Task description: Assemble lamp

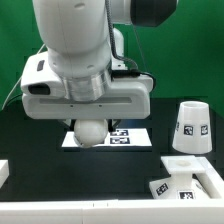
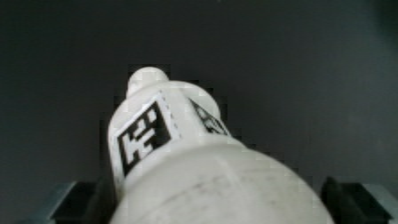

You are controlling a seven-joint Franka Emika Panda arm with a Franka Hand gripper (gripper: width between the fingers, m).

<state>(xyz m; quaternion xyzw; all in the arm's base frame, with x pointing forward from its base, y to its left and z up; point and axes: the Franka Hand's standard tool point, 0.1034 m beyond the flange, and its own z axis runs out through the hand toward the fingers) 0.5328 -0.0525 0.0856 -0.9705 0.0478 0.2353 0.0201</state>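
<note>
The white lamp bulb [image 1: 88, 131] hangs under my gripper [image 1: 86, 122] with its round head showing, above the marker board [image 1: 125, 136]. In the wrist view the bulb [image 2: 178, 140] fills the middle, tags on its neck, and my gripper [image 2: 210, 205] is shut on its round head, a dark finger [image 2: 82, 200] at each side. The cone shade [image 1: 190, 126] stands upright at the exterior view's right. The flat square base [image 1: 185, 178] lies at the front right, tagged on its side.
A white raised edge [image 1: 60, 210] runs along the table's front, with a white block at the exterior view's front left [image 1: 3, 172]. The table surface is black.
</note>
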